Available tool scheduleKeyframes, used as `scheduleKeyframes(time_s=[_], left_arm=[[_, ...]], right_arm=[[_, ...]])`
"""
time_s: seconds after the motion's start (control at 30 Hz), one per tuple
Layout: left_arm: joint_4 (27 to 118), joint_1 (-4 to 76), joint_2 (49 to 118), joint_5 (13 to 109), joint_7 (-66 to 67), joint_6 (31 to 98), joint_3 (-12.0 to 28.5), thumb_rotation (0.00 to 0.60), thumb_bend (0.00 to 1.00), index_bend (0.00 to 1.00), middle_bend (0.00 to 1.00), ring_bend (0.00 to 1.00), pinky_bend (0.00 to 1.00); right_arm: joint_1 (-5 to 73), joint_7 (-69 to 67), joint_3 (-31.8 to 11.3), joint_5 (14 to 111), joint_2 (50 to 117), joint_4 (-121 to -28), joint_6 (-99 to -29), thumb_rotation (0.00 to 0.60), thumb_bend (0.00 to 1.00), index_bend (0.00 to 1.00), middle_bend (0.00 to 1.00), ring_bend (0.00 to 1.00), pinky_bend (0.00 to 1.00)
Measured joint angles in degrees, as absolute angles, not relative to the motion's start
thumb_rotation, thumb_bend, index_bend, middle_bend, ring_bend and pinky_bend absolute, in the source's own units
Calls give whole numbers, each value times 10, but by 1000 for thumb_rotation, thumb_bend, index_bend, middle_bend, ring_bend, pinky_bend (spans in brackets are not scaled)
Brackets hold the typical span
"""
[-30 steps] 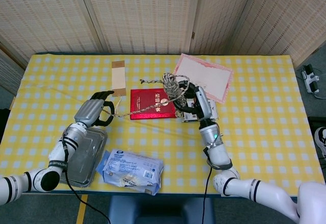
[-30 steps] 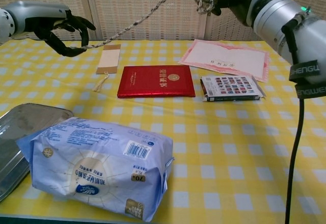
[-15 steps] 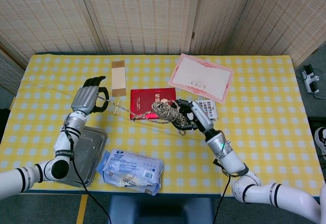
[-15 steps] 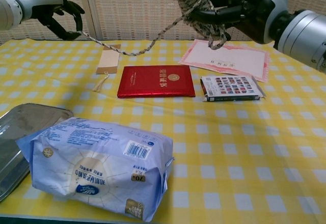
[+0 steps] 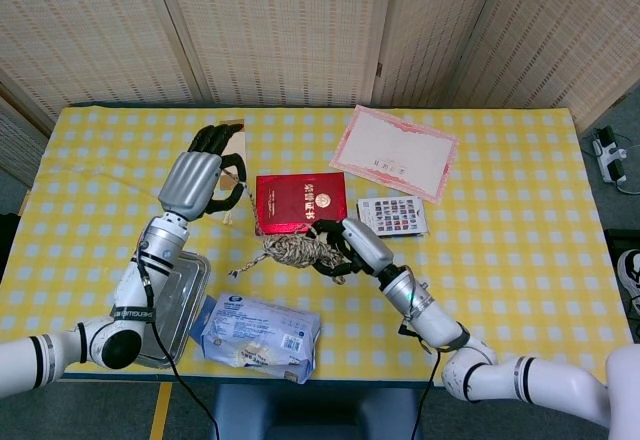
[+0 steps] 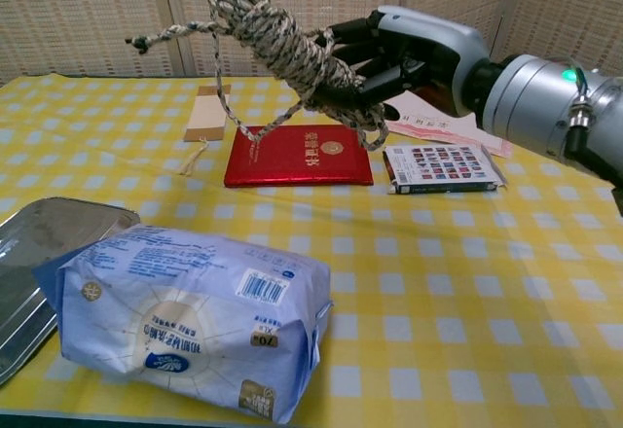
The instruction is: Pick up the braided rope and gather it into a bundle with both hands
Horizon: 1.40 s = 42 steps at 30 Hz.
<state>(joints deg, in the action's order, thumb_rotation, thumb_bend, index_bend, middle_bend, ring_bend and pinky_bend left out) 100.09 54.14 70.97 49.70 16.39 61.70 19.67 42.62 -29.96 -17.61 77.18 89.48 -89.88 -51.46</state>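
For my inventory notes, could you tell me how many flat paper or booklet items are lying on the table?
4: a red booklet mid-table, a pink-bordered certificate at the far right, a small patterned card pack beside the booklet, and a tan bookmark, partly hidden by the left hand.

One rope (image 6: 282, 44), one red book (image 6: 299, 155), one tray (image 6: 39, 253). One wipes pack (image 6: 190, 316), one certificate (image 5: 393, 152), one card box (image 6: 443, 167), one bookmark (image 6: 206, 113).

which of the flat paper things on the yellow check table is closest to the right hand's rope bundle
The red booklet: the braided rope bundle in the right hand hangs at its near edge. The pink-bordered certificate and colourful card pack lie farther off.
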Motion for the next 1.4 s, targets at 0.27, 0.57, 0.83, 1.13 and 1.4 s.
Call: scheduleKeyframes(time_s=[0.27,0.57,0.83,1.13,1.4], left_arm=[[1073,552,708,543,177,639,214,600,524,661,93,0,0],[1112,570,733,551,188,643,221,600,523,658,87,0,0],[1127,560,742,554,159,636,209,600,527,659,83,0,0],[1132,528,730,580,114,630,186,600,528,659,68,0,0],[1122,504,715,599,82,611,163,600,527,659,60,0,0]], right_arm=[[460,-203,-188,683,931,-894,-492,600,688,870,726,892,843],[489,-124,-212,591,981,-878,-499,600,689,878,736,899,850],[502,-88,-259,498,1043,-847,-549,600,688,878,741,903,854],[494,-146,-304,492,1087,-798,-592,600,690,884,743,905,856],[487,-223,-338,524,1122,-766,-628,600,690,890,748,902,856]])
